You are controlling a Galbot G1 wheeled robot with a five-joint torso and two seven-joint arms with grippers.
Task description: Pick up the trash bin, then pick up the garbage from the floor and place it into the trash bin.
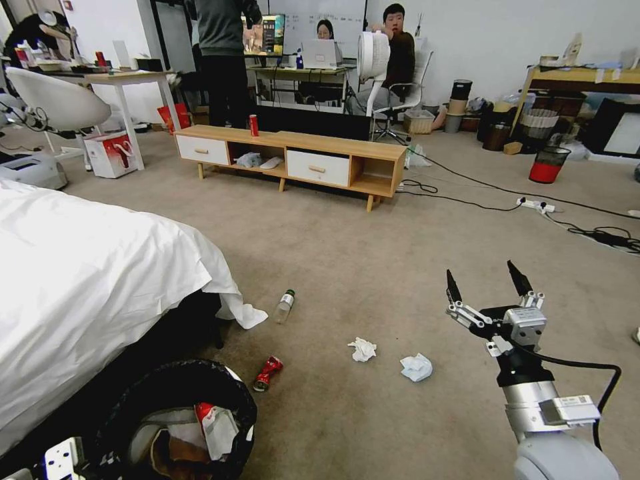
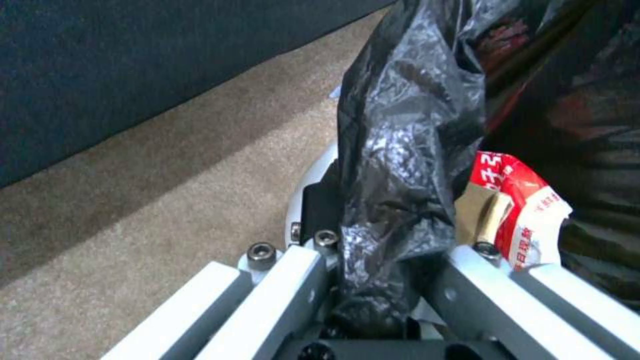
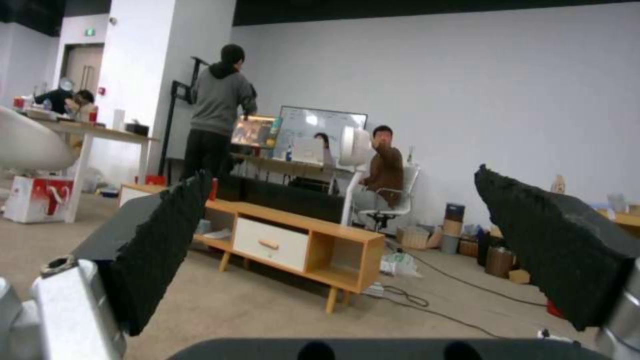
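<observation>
Gripping the trash bin (image 1: 175,393) rim, the left tool (image 2: 373,300) holds it low. Right tool (image 1: 489,287) hangs open; it should descend squarely over the nearest tissue (image 1: 416,367).

A lab or office with a mock bedroom set up inside — a bed (image 1: 80,280) with white sheets and a low wooden TV cabinet (image 1: 293,160) stand on carpet, while behind them are desks (image 1: 303,73) with laptops, a whiteboard (image 1: 320,20), loose cables (image 1: 507,193) and stacked boxes.
</observation>
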